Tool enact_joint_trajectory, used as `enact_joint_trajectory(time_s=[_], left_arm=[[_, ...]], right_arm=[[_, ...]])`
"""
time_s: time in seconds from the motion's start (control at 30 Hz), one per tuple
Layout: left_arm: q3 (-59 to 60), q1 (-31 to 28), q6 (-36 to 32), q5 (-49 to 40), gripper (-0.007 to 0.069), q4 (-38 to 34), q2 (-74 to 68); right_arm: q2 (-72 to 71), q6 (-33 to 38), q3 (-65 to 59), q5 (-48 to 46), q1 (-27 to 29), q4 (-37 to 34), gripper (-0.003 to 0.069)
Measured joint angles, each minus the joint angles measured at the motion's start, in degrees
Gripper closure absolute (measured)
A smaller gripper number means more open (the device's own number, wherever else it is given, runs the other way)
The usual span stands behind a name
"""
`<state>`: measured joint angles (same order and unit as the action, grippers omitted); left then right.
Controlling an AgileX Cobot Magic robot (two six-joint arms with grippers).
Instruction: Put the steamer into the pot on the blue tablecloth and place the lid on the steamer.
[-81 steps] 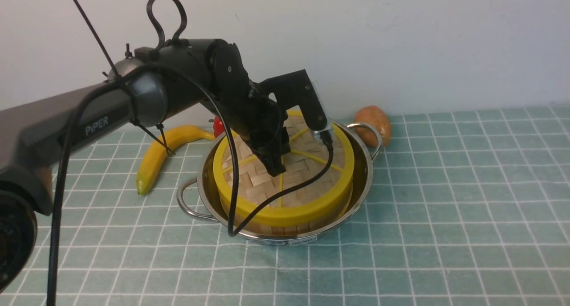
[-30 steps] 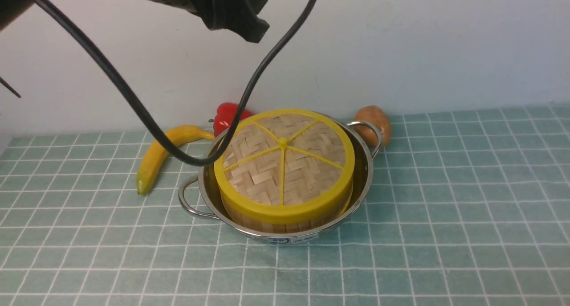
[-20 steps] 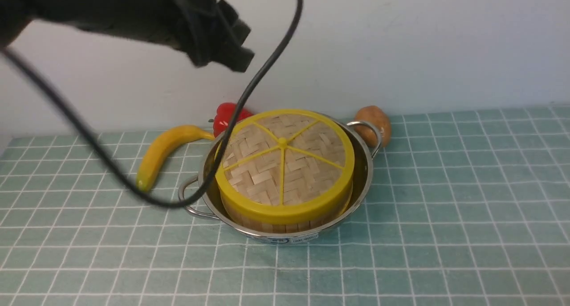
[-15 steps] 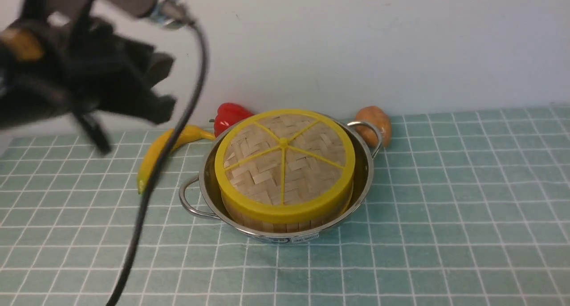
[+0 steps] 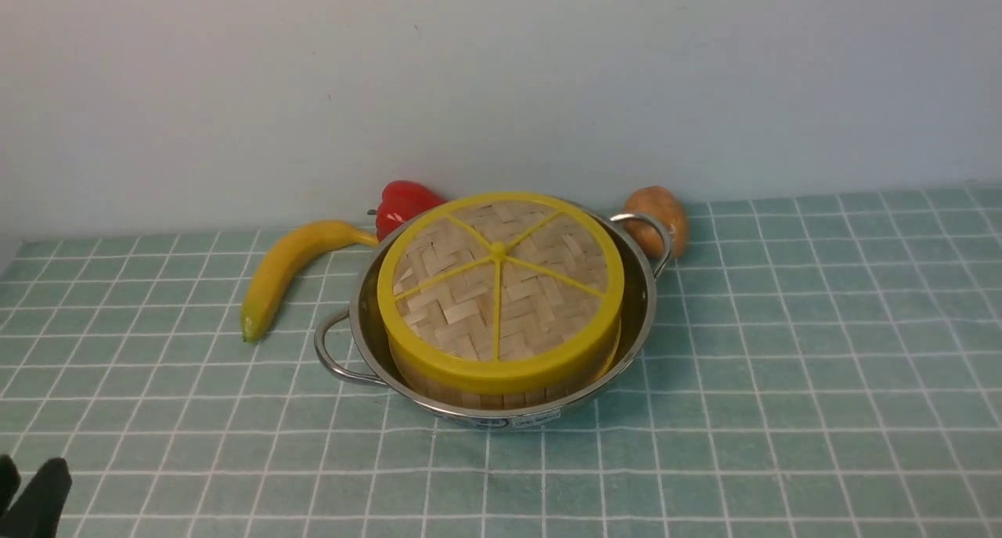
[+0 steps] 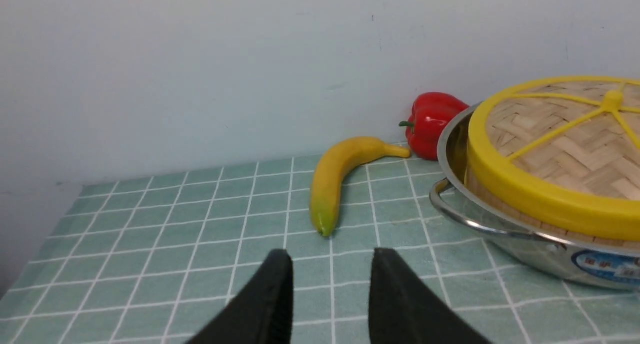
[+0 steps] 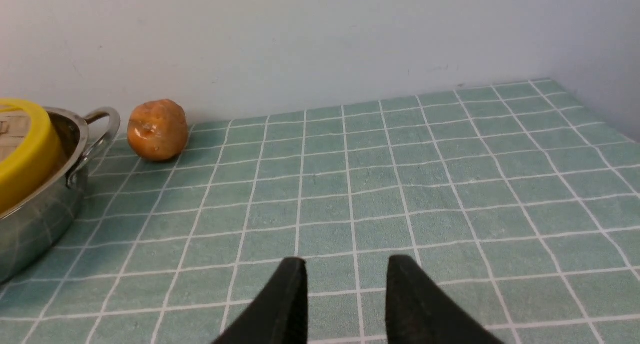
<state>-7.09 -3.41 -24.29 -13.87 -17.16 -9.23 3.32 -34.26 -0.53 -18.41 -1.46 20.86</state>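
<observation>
The steel pot (image 5: 643, 307) stands on the blue tablecloth (image 5: 783, 366) in the middle of the front view. Inside it sits the bamboo steamer (image 5: 485, 399), only its slatted wall showing. The woven lid (image 5: 499, 287) with its yellow rim lies flat on top of it. My left gripper (image 6: 330, 256) hovers well above the cloth to the pot's left, open and empty; its tip shows at the front left corner (image 5: 35, 495). Over bare cloth to the pot's right, my right gripper (image 7: 346, 261) is open and empty. It does not show in the front view.
A yellow banana (image 5: 282, 276) lies left of the pot, and a red pepper (image 5: 399, 201) stands behind the pot by the wall. A brown potato (image 5: 661, 213) rests against the wall beside the pot's far right handle. The cloth ends at the wall behind.
My left arm has left the lid, risen, then swung left and down to the front left corner. Its jaws have widened. The lid stays on the steamer in the pot.
</observation>
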Motion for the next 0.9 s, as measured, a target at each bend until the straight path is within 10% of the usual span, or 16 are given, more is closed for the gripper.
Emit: enact_joint_trajectory(time_s=[0.27,0.53,0.9], left_arm=[[4.5,-0.3,3.2,-2.8,0.0395,5.2,3.9],[7.5,-0.3,20.6,-6.0,0.0382,18.0,9.0],[7.5,-0.3,21.9,-6.0,0.0382,18.9,9.2]], right_arm=[[0.0,0.0,0.0,0.0,0.0,0.0,0.0417],[0.0,0.0,0.0,0.0,0.0,0.0,0.0417],[0.0,0.0,0.0,0.0,0.0,0.0,0.0417]])
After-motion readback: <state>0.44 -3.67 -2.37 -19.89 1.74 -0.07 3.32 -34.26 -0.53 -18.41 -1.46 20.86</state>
